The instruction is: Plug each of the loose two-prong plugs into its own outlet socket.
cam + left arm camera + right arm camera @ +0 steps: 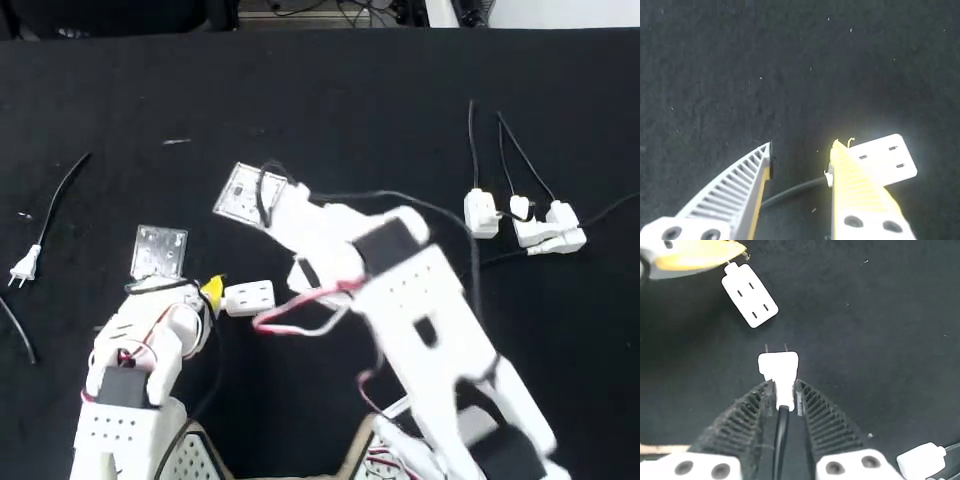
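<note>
Right tool (784, 388), ribbed, pinching white two-prong plug (778, 366), rectangular outlet socket (750, 294) near

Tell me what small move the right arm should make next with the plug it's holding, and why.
Probably ease the plug forward toward the white socket block while turning it to match a slot pair. The right gripper has its jaws shut on the plug, prongs free, but bare table separates them from the block, which lies skewed to the prongs.
</note>
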